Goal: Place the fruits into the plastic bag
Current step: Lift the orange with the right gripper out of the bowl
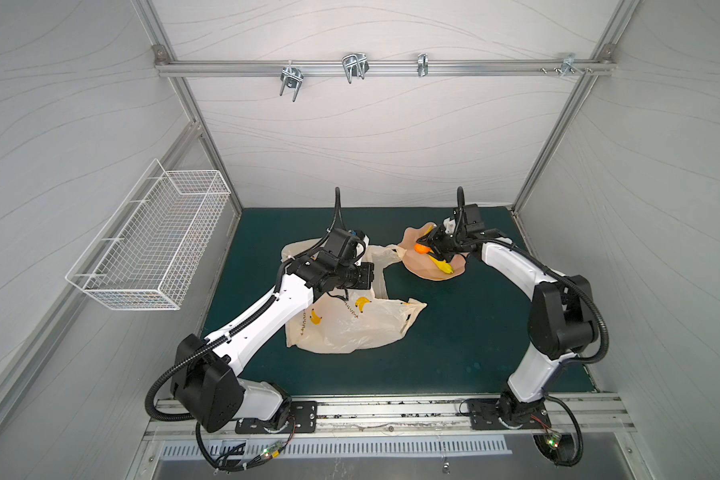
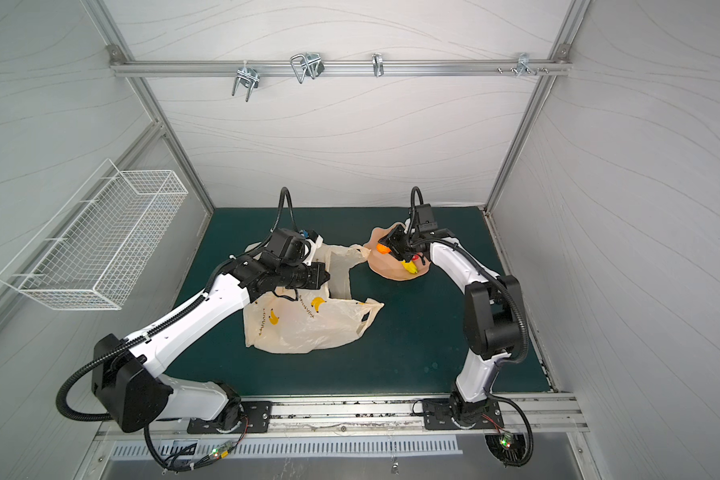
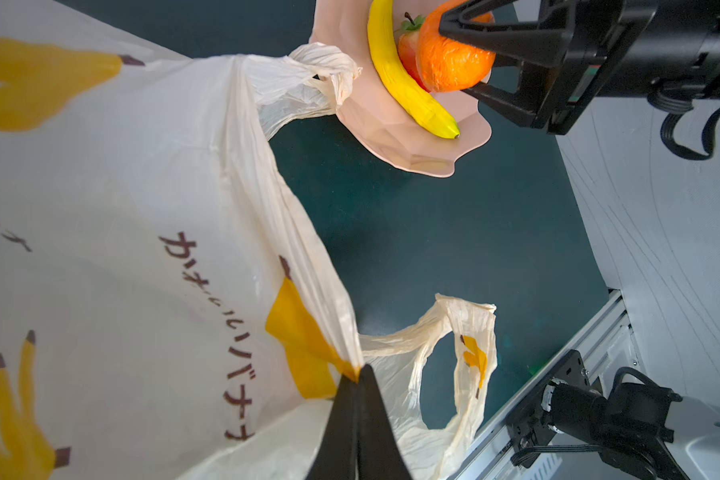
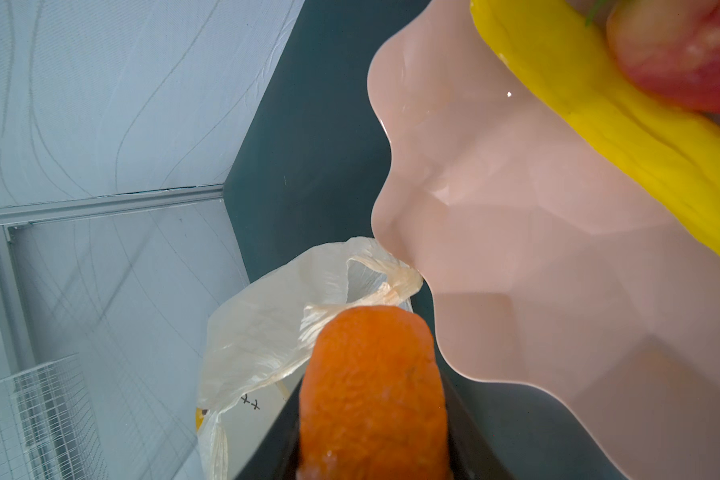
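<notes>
Left wrist view, nearest first: my left pincer [image 3: 357, 372] is pressed together on a fold of the plastic bag [image 3: 142, 199] at its mouth edge, and the rest of the bag is slumped on the worktop [image 3: 412, 232]. The film is thin and slick, so I judge it could slide out of that pinch. The mouth looks more gaping than flat, so a fruit could land inside instead of on top.

Further out, one handle loop [image 3: 308, 79] lies against the rim of the pink dish [image 3: 395, 141]; tugging the bag might drag the dish.

Farthest, my right pincer [image 3: 454, 58] pinches the orange [image 3: 437, 70] over the dish, where the banana [image 3: 408, 91] and a red fruit [image 3: 408, 52] lie. Being round, the orange could roll free on the way across.
</notes>
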`<state>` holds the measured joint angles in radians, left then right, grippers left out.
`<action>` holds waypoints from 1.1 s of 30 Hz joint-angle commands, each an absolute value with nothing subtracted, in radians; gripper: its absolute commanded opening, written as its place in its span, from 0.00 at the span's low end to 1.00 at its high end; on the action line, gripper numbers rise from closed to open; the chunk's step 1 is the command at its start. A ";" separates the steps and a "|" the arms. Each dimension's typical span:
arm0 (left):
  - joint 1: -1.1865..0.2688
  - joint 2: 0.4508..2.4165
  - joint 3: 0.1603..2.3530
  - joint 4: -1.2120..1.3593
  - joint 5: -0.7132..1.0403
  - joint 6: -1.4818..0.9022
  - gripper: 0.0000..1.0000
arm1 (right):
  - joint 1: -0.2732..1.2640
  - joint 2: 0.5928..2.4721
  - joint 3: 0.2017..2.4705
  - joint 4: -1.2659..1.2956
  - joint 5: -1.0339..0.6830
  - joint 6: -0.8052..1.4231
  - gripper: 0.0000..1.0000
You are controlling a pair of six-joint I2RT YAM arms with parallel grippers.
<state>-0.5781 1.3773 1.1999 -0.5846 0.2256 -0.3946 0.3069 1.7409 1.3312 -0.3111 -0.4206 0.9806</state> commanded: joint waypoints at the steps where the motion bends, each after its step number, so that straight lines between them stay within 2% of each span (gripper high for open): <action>1: -0.580 1.389 1.255 -0.561 0.239 -0.377 0.00 | 0.299 1.681 1.293 -0.252 -0.491 1.028 0.27; 20: -0.581 1.422 1.285 -0.558 0.250 -0.365 0.00 | 0.285 1.410 0.914 -0.130 -0.597 1.139 0.27; 33: -0.581 1.420 1.282 -0.563 0.255 -0.362 0.00 | 0.283 1.368 0.787 -0.043 -0.653 1.185 0.27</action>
